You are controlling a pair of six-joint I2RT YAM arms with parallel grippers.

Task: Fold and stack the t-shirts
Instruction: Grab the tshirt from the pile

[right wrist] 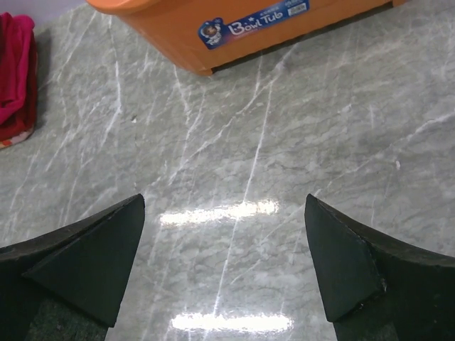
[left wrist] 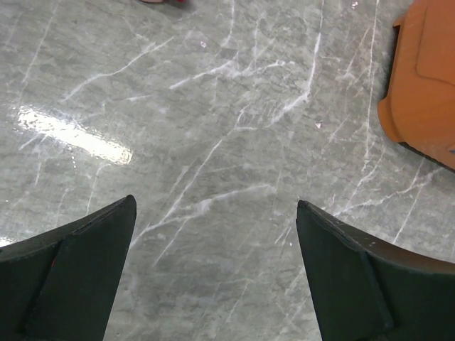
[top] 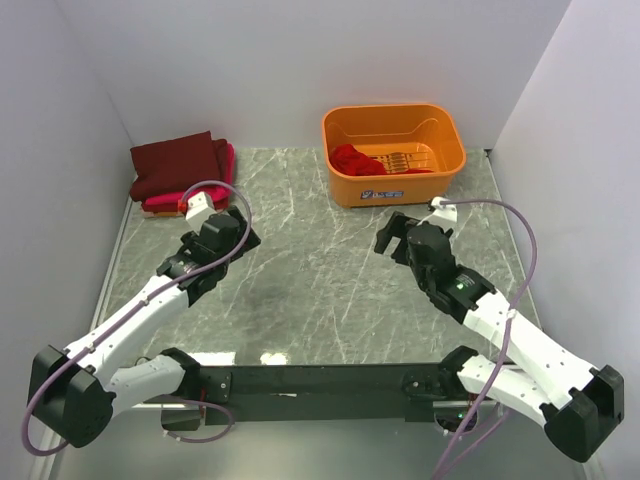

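Observation:
A folded dark maroon t-shirt (top: 178,160) lies on a folded hot pink t-shirt (top: 188,202) at the table's back left. The pink shirt also shows at the left edge of the right wrist view (right wrist: 14,71). A bright red t-shirt (top: 356,159) lies crumpled inside the orange basket (top: 440,122). My left gripper (top: 240,226) is open and empty over bare table, just right of the stack; it also shows in its own wrist view (left wrist: 216,217). My right gripper (top: 392,236) is open and empty in front of the basket, seen also in its wrist view (right wrist: 225,213).
The orange basket stands at the back centre-right; its corner shows in the left wrist view (left wrist: 423,78) and its labelled front wall in the right wrist view (right wrist: 234,28). White walls close in the grey marble table (top: 320,280) on three sides.

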